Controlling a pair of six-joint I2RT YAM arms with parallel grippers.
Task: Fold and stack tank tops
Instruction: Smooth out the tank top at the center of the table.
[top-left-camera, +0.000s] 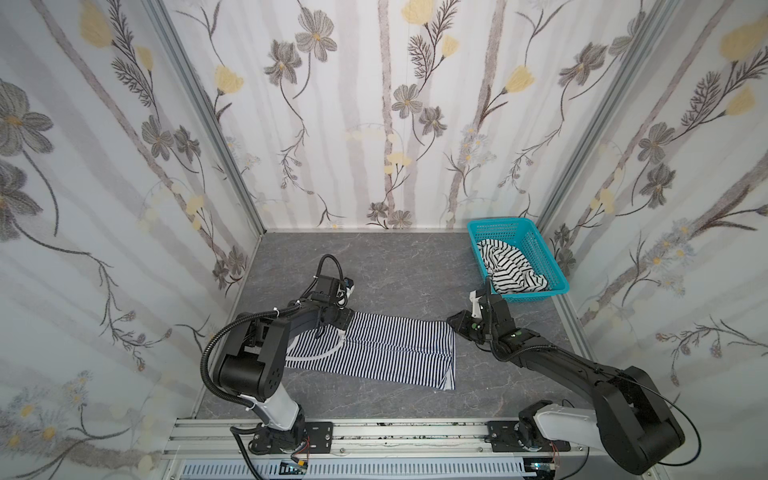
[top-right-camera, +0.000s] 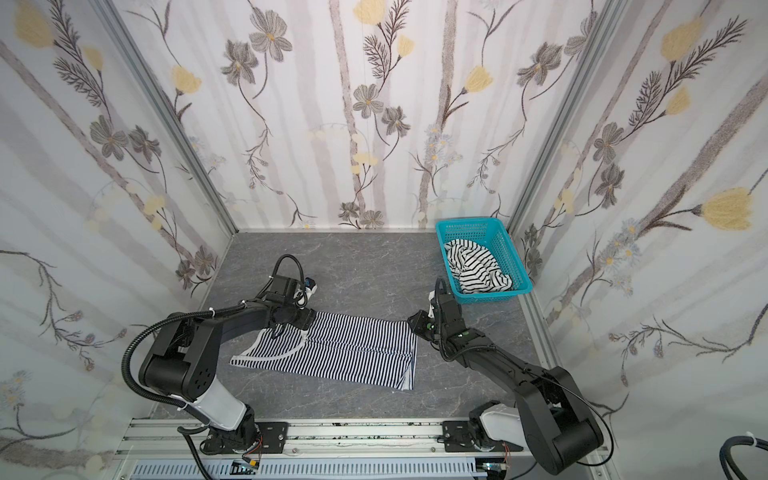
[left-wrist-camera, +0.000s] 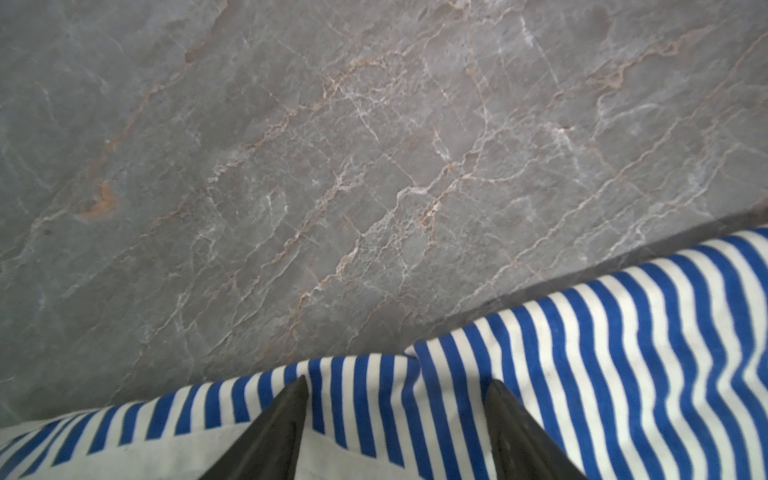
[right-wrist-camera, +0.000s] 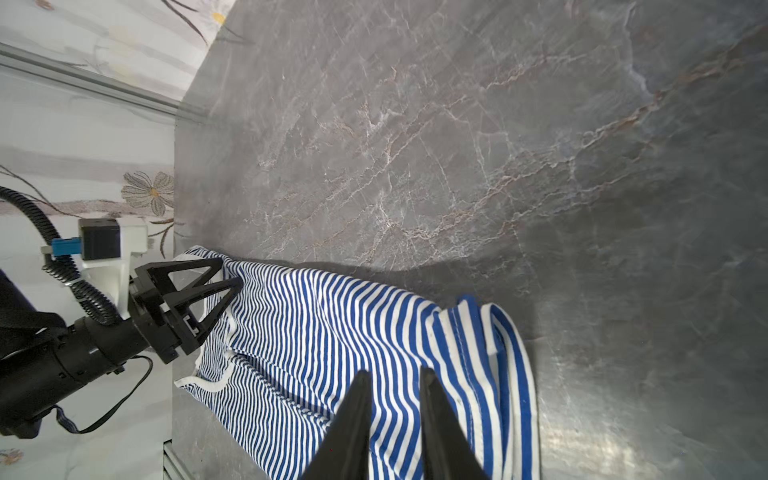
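the fine-striped navy-and-white tank top (top-left-camera: 374, 349) lies flat on the bench (top-left-camera: 395, 266), its long axis running from the left jaws to the right jaws, with each arm nearest its own end. the left jaws stand apart over the strap end. the right jaws sit nearly together at the hem corner; i cannot tell if they pinch cloth. beyond the right jaws, the black-striped tank top (top-left-camera: 509, 268) lies crumpled in the teal basket (top-left-camera: 540, 255).
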